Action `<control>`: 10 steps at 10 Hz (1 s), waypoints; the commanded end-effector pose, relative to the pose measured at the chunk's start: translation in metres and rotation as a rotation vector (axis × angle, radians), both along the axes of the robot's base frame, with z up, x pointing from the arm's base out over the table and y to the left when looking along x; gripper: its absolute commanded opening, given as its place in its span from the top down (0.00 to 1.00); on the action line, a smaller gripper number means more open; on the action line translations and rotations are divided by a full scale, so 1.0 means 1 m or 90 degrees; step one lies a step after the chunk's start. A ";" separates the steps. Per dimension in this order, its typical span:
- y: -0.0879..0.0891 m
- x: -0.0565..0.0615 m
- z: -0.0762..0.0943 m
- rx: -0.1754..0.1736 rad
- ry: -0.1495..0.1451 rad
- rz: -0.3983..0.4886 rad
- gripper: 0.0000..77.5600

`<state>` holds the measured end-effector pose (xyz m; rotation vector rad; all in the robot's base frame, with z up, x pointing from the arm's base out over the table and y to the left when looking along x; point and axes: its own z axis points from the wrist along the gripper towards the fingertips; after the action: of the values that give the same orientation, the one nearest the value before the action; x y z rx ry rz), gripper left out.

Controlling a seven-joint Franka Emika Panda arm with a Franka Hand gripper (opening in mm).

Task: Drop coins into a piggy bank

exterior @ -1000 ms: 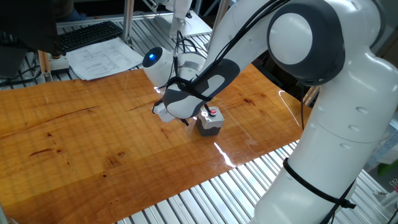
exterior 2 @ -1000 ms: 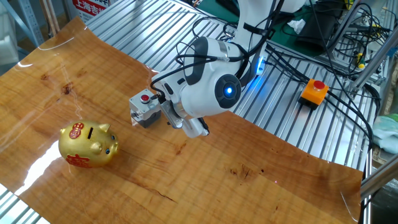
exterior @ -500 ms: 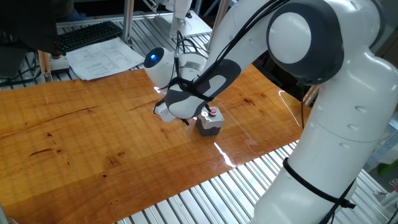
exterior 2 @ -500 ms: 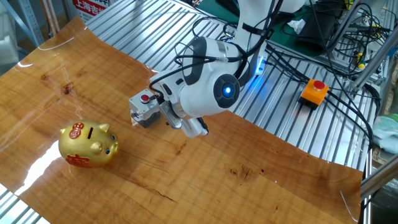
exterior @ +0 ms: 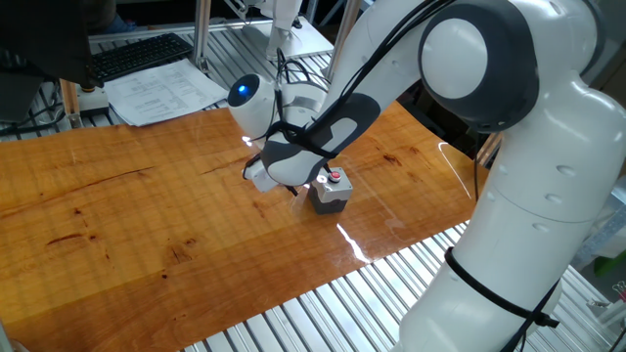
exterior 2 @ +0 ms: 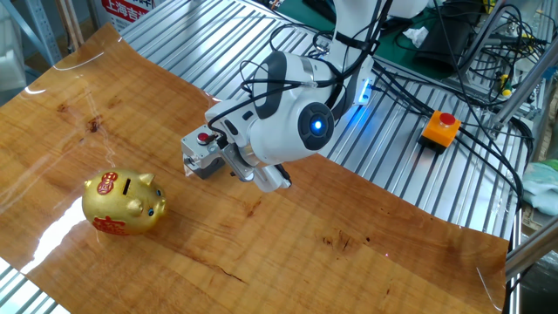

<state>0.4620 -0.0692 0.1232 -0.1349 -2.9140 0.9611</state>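
The golden piggy bank (exterior 2: 122,205), with red markings and a slot on top, stands on the wooden table near its front left edge. It is hidden in one fixed view. My gripper (exterior 2: 270,179) points down at the table just right of the grey box, well to the right of the pig. It also shows in one fixed view (exterior: 284,186), mostly covered by the wrist. I cannot tell whether the fingers (exterior 2: 274,181) hold anything. No coin shows.
A grey box with a red button (exterior 2: 202,153) (exterior: 331,192) stands on the table right beside my gripper. An orange box with a red button (exterior 2: 439,127) lies on the metal slats behind. Papers (exterior: 161,93) and a keyboard (exterior: 137,57) lie beyond the table's far edge.
The wrist has shifted very slightly toward the grey box. The piggy bank and the box have not moved.
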 end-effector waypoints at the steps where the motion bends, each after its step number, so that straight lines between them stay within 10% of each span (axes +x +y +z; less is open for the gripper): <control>1: 0.000 0.001 0.001 0.004 0.000 0.001 0.00; 7: 0.000 0.001 0.000 0.007 0.003 0.006 0.00; 8: 0.000 0.001 0.000 0.007 0.003 0.006 0.98; 10: 0.000 0.001 0.000 0.007 0.003 0.006 0.98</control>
<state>0.4621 -0.0689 0.1225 -0.1201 -2.9157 0.9466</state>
